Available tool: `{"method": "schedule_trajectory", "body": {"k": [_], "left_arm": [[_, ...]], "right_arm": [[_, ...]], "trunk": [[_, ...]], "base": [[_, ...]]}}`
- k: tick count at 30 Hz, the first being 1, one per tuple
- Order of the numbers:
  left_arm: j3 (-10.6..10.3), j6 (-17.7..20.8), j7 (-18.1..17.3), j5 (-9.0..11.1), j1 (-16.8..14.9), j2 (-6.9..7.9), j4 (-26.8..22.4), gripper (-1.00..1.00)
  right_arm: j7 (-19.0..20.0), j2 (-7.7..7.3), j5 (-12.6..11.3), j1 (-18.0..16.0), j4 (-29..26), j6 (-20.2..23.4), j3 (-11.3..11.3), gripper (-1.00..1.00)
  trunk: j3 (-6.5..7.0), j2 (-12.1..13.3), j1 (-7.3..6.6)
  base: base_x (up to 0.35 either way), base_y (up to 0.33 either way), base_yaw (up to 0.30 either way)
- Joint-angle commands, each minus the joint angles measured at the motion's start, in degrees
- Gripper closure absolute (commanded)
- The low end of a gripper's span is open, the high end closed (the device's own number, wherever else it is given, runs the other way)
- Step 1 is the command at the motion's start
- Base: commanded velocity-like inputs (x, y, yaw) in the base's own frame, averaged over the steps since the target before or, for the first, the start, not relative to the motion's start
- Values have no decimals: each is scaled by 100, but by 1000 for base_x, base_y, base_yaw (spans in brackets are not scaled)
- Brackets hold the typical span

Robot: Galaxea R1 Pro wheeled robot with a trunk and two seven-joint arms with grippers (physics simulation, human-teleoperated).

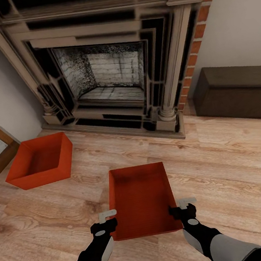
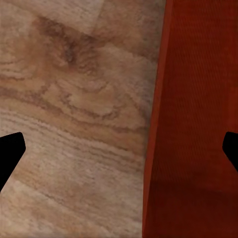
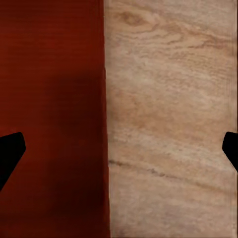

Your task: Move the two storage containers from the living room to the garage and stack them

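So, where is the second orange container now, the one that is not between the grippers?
In the head view, the second container sits on the wood floor at the left, beside the fireplace base, behind and left of the container between the grippers.

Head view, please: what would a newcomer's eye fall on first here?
Probably the near orange-red container on the wood plank floor, with the left gripper and right gripper open, each straddling a side wall. Next, the second container further left, the big dark fireplace behind, and the brown chest at the right wall.
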Motion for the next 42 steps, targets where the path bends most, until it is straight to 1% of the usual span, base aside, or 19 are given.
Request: {"method": "schedule_trajectory", "body": {"k": [1, 4, 7, 13, 17, 20, 42], "left_arm": [[0, 17, 18, 8, -1, -2, -7, -100], [0, 17, 18, 8, -1, -2, -7, -100], [0, 17, 18, 8, -1, -3, -7, -100], [0, 17, 18, 8, -1, 2, -7, -100], [0, 17, 18, 8, -1, 2, -7, -100], [0, 17, 18, 5, -1, 5, -7, -100], [0, 19, 16, 1, -1, 5, 13, -100]], "right_arm": [[-22, -21, -53, -4, 5, -22, 56, -100], [-21, -89, -49, -4, 9, -24, 63, -100], [-21, -93, -49, -4, 8, -18, 70, -100], [16, -81, -26, -4, 14, 13, 86, -100], [46, -12, -28, -4, 16, 19, 87, -100], [49, 5, -39, -4, 16, 25, 87, -100], [58, 13, -60, -4, 16, 37, 80, -100]], "trunk": [[-3, -1, -1], [-3, -1, -1], [-3, -1, -1], [-3, -1, -1], [-3, -1, -1], [-3, -1, -1], [-3, -1, -1]], "base": [[0, 0, 0], [0, 0, 0], [0, 0, 0], [0, 0, 0], [0, 0, 0], [0, 0, 0], [0, 0, 0]]}}
